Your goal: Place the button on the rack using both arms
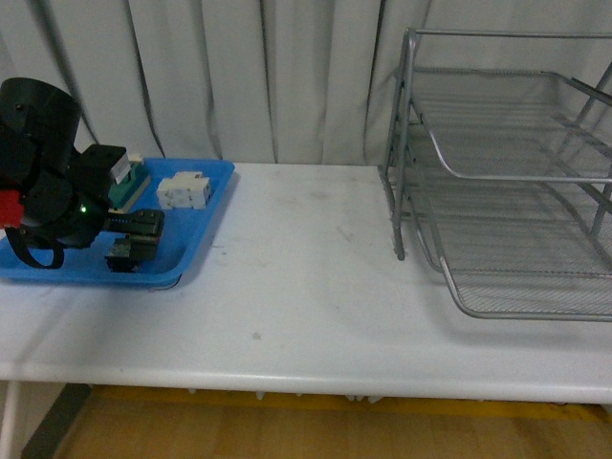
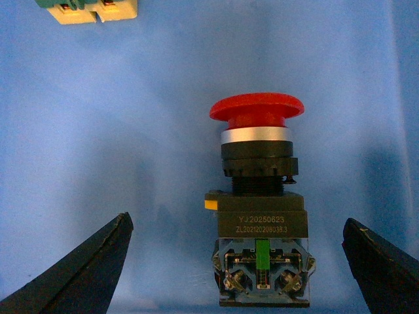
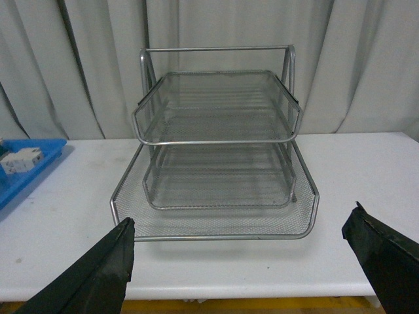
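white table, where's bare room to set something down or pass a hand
Bare: the middle of the white table, from the flat blue plastic tray to the silver two-tier wire-mesh rack. The rack's trays are empty. Crowded: the blue tray, holding a white block, a green-and-beige block, the red-capped button and the left hand.

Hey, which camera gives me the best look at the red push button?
The left wrist view: the button lies whole and sharp on the blue tray, red cap to terminals. In the front view the left arm largely hides it. The right wrist view does not show it.
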